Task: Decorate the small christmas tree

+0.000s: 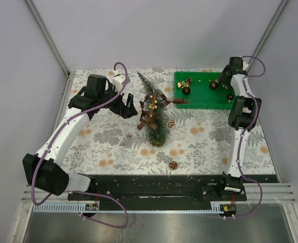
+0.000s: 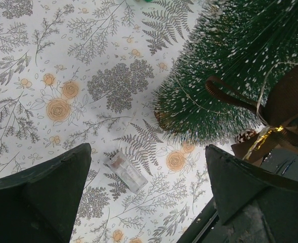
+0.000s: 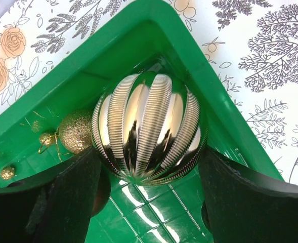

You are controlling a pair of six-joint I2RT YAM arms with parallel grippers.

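Observation:
The small christmas tree (image 1: 154, 114) stands mid-table on its wooden disc, with a brown ribbon bow (image 1: 149, 121) and gold sprigs on it. Its bristles (image 2: 229, 66) and the bow (image 2: 290, 101) fill the upper right of the left wrist view. My left gripper (image 1: 126, 106) hovers just left of the tree, open and with nothing between its fingers (image 2: 149, 162). My right gripper (image 1: 215, 83) is down in the green tray (image 1: 204, 96), its fingertips pressed on both sides of a shiny ribbed bauble (image 3: 149, 126) lying in the tray's corner (image 3: 138, 45); the grip (image 3: 150, 152) is wide.
A clear plastic battery box (image 2: 127, 172) lies on the cloth below my left gripper. Two pine cones (image 1: 173, 165) (image 1: 171, 123) lie near the tree. A gold glitter ball (image 3: 75, 131) sits beside the bauble, and other ornaments (image 1: 186, 90) lie at the tray's left end.

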